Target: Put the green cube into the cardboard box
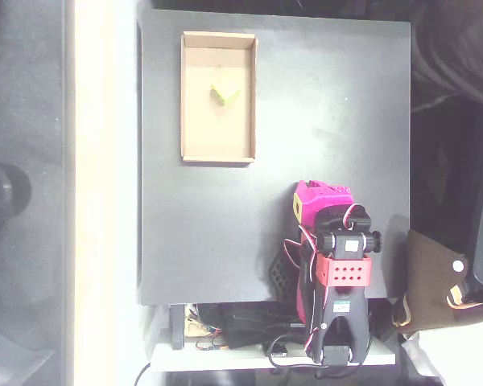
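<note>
The green cube [224,93] lies on the floor of the cardboard box [192,121], near its middle, with one corner pointing down. The box sits at the top left of the black table. My magenta gripper [315,195] is held low in front of the arm's base at the lower right of the table, a short way from the box. Its fingers are tucked under the magenta body, so I cannot tell how they stand. Nothing shows in its grasp.
The black table [322,112] has bare surface to the right of the box and below it. The arm's base with red and black parts and cables [338,314] stands at the bottom edge. A brown object [435,281] lies off the table's right edge.
</note>
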